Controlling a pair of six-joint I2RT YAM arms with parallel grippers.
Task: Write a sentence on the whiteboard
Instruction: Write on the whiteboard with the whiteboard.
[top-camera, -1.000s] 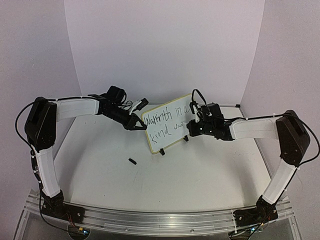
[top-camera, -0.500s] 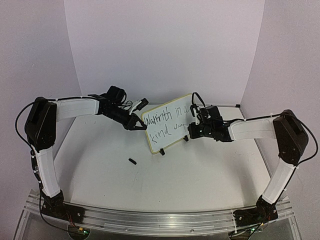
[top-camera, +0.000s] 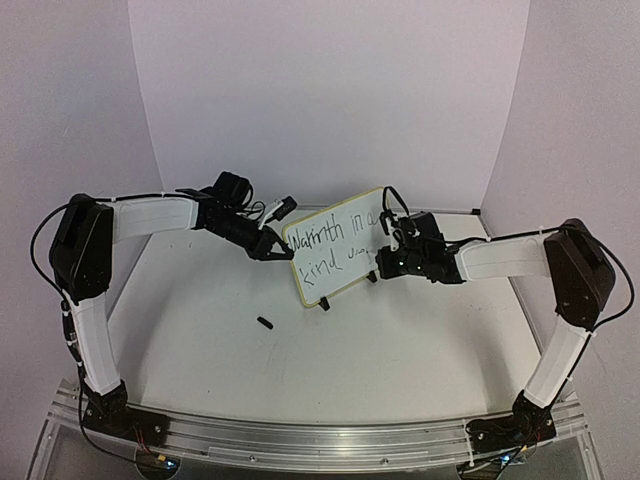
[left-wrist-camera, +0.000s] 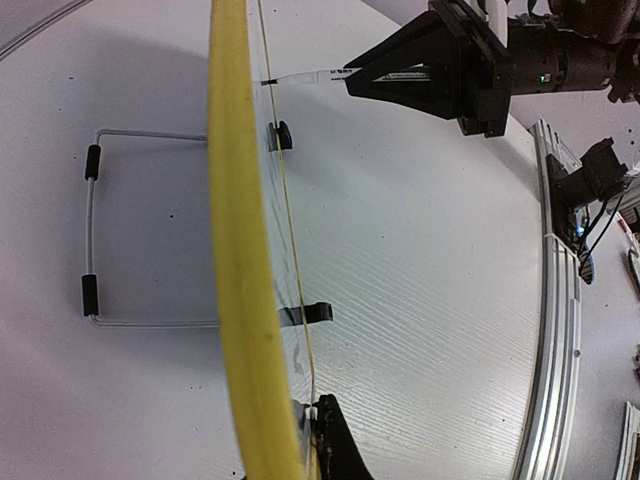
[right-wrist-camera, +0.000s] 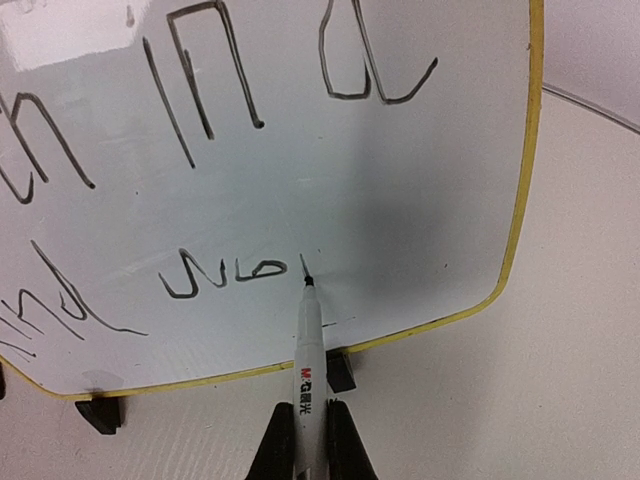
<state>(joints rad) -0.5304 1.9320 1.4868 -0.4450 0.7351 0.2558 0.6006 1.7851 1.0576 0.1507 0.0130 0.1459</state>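
We find a white counter (top-camera: 380, 340) carrying all items. The left arm (top-camera: 150, 215) and right arm (top-camera: 500, 258) reach inward from either side and meet at the whiteboard (top-camera: 325, 262). It stands on the middle of the counter towards the back, leaning backwards, its face turned to the right arm.

In the left wrist view the yellow rim (left-wrist-camera: 235, 250) shows edge-on. A wire stand (left-wrist-camera: 92, 240) lies on the counter behind it, and black clip feet (left-wrist-camera: 318, 314) project in front.

The left pincer (top-camera: 275, 250) is clamped tight on the whiteboard's left edge. The right pincer (right-wrist-camera: 307, 420) is closed around a white marker (right-wrist-camera: 309, 340), which points up at the face. The marker's tip touches the whiteboard low on its right part, at the foot of a short fresh stroke.

The sentence (top-camera: 328, 232) is in black, on two lines. The upper line reads roughly "Warmth in a". The lower line reads "kind", then "wo" and that single stroke; it is incomplete.

A small black piece (top-camera: 264, 322) lies on the counter in front of the whiteboard, well apart from it. We cannot identify it.
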